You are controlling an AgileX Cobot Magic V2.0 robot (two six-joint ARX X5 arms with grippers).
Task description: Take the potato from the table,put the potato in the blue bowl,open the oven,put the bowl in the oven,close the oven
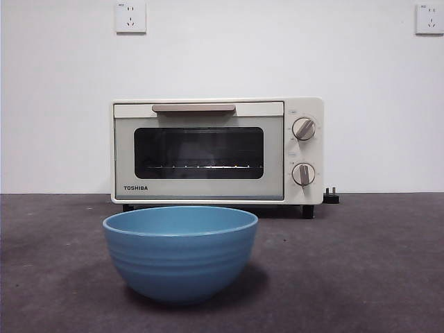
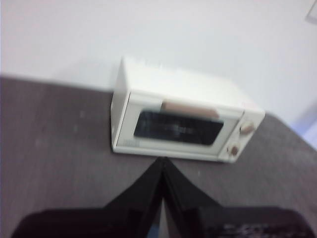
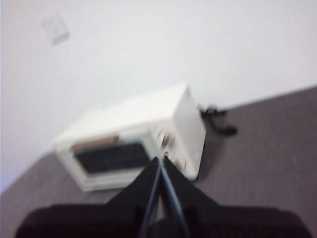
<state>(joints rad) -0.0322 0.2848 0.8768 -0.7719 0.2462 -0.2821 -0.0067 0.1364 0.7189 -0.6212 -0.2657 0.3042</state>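
Cream-white metal TOSHIBA toaster oven [image 1: 217, 150] is standing at the far side of the dark grey, speckled matte table [image 1: 374, 263], backing onto a plain white wall. Its door is sitting shut, with the beige bar handle [image 1: 193, 108] running along the top edge and the dark glass window [image 1: 198, 152] showing a wire rack inside. Two round beige knobs [image 1: 304, 129] are sitting one above the other on the right side of its face. A black plug [image 1: 331, 197] is lying on the table just beside the oven's right foot. Two white wall sockets [image 1: 130, 16] are showing high on the wall, one at the left and one at the right.

Nearer, in front of the oven and a little left of its centre, a deep round sky-blue bowl [image 1: 180, 252] with faint horizontal ribs is standing upright on the table, apart from the oven. Its inside is hidden from this low angle, and the potato is not showing in any view.

Both arms are hanging high above the table, well apart from the bowl and oven. The left gripper [image 2: 162, 166] is looking down at the oven's front, its black jaws pressed together and holding nothing. The right gripper [image 3: 159, 166] is facing the oven's knob end from the right, its jaws likewise closed to a thin slit and empty.
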